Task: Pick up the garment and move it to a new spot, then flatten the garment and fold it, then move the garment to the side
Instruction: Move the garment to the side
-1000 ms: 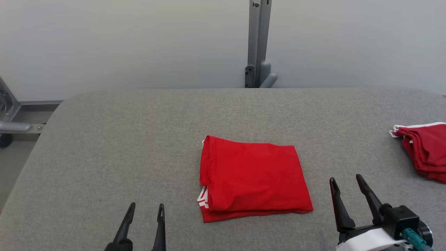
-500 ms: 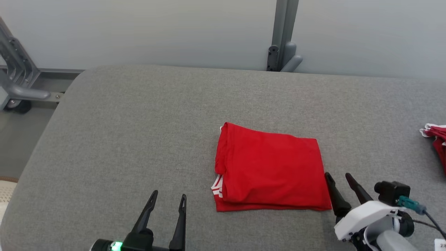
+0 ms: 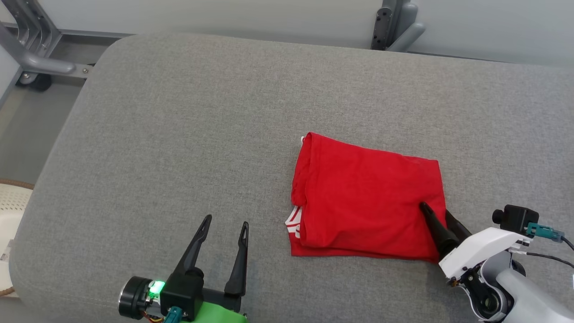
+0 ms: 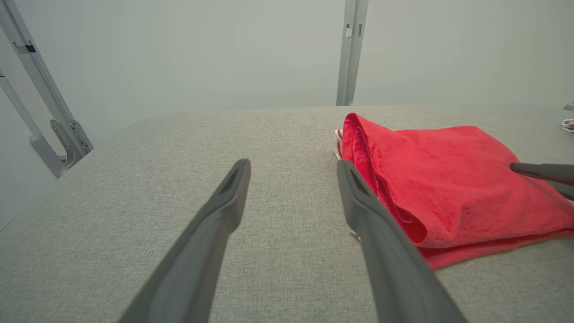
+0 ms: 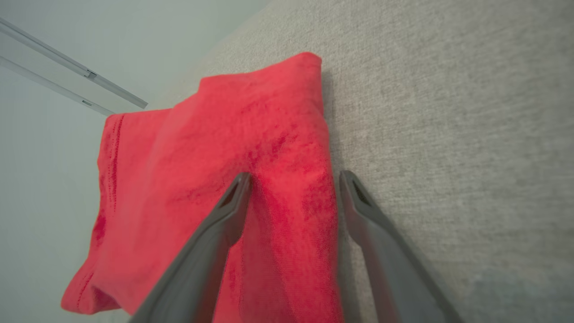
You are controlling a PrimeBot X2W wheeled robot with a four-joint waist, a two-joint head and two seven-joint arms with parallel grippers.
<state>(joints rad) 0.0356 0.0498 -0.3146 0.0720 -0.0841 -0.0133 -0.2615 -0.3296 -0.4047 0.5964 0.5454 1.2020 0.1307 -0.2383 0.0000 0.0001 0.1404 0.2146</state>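
Observation:
The folded red garment with a white-striped hem lies on the grey padded table, right of centre. My right gripper is open at the garment's near right corner. One finger lies on top of the cloth and the other runs along its right edge. In the right wrist view the garment's edge fold sits between the open fingers of my right gripper. My left gripper hovers open near the front edge, left of the garment and apart from it. The left wrist view has the left gripper beside the garment.
A grey metal frame stands off the table's far left corner. A grey post rises behind the far edge. A white basket sits on the floor at the left.
The head camera has tilted down and turned, shifting the whole picture. My right gripper has moved forward onto the garment's right edge, still open. The left gripper stays open.

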